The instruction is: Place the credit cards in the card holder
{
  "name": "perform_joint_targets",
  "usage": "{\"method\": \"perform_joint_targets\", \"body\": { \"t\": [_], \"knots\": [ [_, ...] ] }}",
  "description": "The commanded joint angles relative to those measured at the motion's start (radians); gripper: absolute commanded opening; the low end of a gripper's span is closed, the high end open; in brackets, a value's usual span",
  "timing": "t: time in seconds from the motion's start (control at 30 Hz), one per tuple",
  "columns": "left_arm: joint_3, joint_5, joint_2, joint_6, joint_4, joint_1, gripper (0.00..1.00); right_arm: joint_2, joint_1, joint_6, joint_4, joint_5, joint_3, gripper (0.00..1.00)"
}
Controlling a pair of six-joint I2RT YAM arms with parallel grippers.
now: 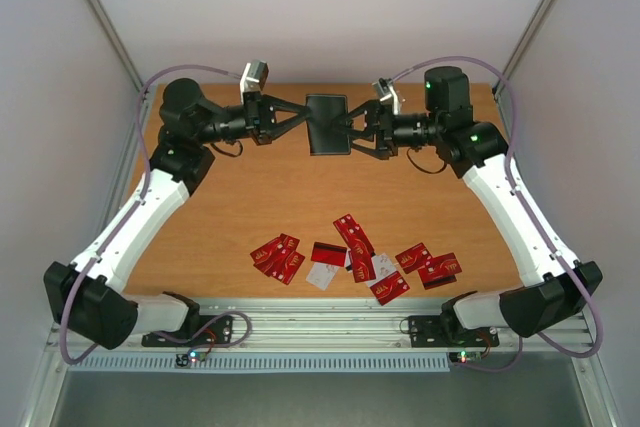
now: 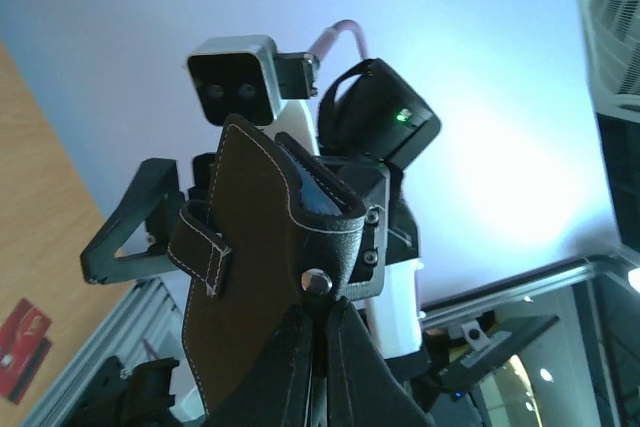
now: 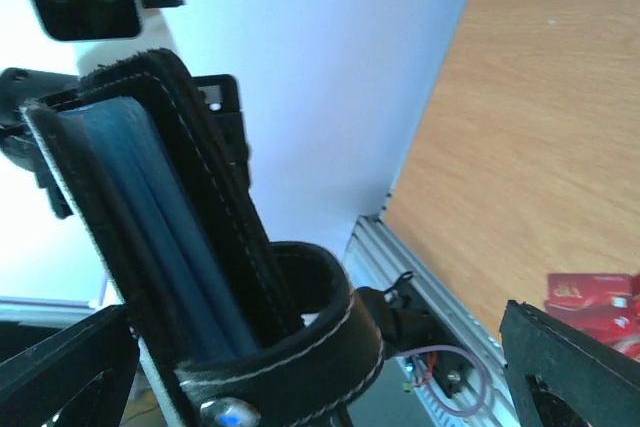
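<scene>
- At the far edge of the desk, left of centre: the left gripper reached in sideways, clenched on the end of the card holder nearest it. Its wrist view showed the jaws pinched on the black leather just below the snap stud.
- Far edge, centre: the card holder hung between the two arms, raised off the wood as far as I could judge. The case gaped a little, with blue-grey pocket lining visible inside and the strap tab loose. No card was seen in it.
- Far edge, right of centre: the right gripper faced the holder's other end, jaws spread wide to either side of it, grasping nothing.
- Near edge, centre to right: the credit cards lay scattered in loose clusters, mostly red, a couple white, several overlapping. They were well apart from both grippers.
- Step in hand, by my reading: presenting and readying the holder. Loading had not begun.
- Next move probably calls for the right arm to close on the holder's free end. The left gripper would then let go of the case, leaving it to the right.
</scene>
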Motion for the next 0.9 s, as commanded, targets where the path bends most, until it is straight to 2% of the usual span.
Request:
{"method": "perform_joint_targets", "body": {
  "t": [0.0, 0.17, 0.27, 0.4, 0.63, 0.77, 0.87],
  "knots": [
    [-0.013, 0.039, 0.023, -0.216, 0.336, 0.001, 0.00, -0.010, -0.049, 0.138, 0.205, -0.152, 0.019, 0.99],
    [-0.004, 0.037, 0.031, -0.270, 0.376, 0.001, 0.00, -0.037, -0.158, 0.328, 0.428, -0.221, -0.021, 0.98],
    [0.004, 0.041, 0.034, -0.275, 0.383, 0.001, 0.00, -0.038, -0.173, 0.306, 0.382, -0.228, -0.012, 0.94],
    [0.008, 0.063, 0.040, -0.282, 0.402, 0.001, 0.00, -0.037, -0.173, 0.310, 0.365, -0.230, -0.010, 0.84],
    [0.006, 0.112, 0.064, -0.353, 0.517, 0.001, 0.00, -0.026, -0.172, 0.375, 0.455, -0.300, -0.006, 0.66],
    [-0.005, 0.115, 0.086, -0.452, 0.651, 0.001, 0.00, -0.020, -0.163, 0.441, 0.543, -0.345, -0.001, 0.62],
    [-0.006, 0.107, 0.099, -0.504, 0.704, 0.001, 0.00, -0.016, -0.145, 0.448, 0.547, -0.361, 0.011, 0.59]
  ]
}}
